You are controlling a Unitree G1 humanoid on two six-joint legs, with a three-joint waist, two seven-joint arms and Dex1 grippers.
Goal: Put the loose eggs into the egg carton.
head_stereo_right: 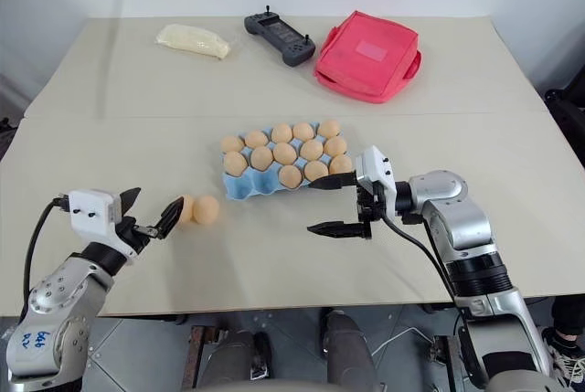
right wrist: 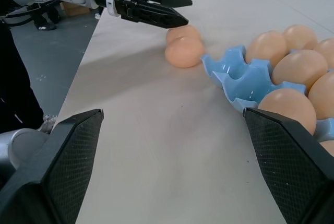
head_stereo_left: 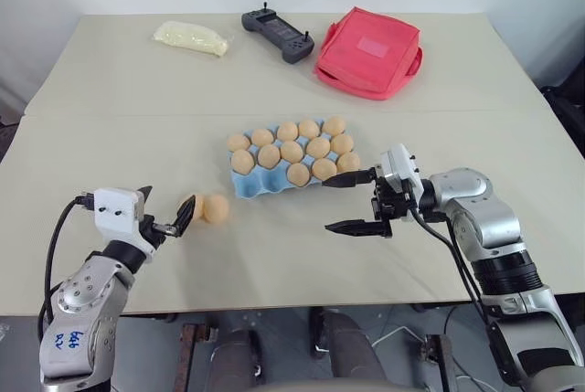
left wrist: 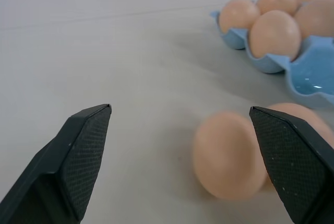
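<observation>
Two tan-orange loose eggs (head_stereo_left: 217, 208) lie side by side on the table, just left of the light-blue egg carton (head_stereo_left: 247, 185). The carton holds several eggs, and its near-left cups are bare. My left gripper (head_stereo_left: 164, 212) is open and level at the eggs' left side. One of its fingers overlaps the nearer egg (left wrist: 227, 153) without touching it. My right gripper (head_stereo_left: 343, 202) is open, points left, and hovers by the carton's near-right corner, holding nothing. In the right wrist view the eggs (right wrist: 183, 54) lie beyond the carton's bare cups (right wrist: 235, 80).
At the far side of the table lie a red fabric pouch (head_stereo_left: 368, 52), a black controller (head_stereo_left: 277, 34) and a pale yellow packet (head_stereo_left: 191, 37). The table's front edge runs below both forearms.
</observation>
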